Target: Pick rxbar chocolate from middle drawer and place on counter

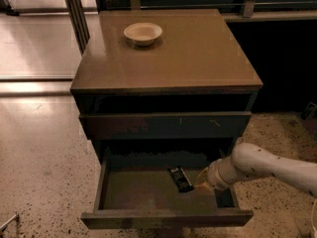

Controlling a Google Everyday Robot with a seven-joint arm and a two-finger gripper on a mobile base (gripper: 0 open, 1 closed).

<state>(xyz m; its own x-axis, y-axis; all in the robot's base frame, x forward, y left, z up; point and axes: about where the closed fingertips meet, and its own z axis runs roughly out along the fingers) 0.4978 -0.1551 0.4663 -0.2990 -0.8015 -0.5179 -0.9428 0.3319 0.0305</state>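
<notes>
The middle drawer (163,217) of the dark cabinet is pulled open, showing its dull grey-green floor. The rxbar chocolate (181,178), a small black flat bar, lies on that floor right of centre. My gripper (200,180) reaches into the drawer from the right on a white arm and sits just to the right of the bar, close to it. The glossy tan-brown counter (198,53) is the cabinet's top.
A small white bowl (142,32) stands on the counter at the back left. A closed drawer front (166,125) sits above the open drawer. Speckled floor surrounds the cabinet; a dark post (74,11) stands at the back left.
</notes>
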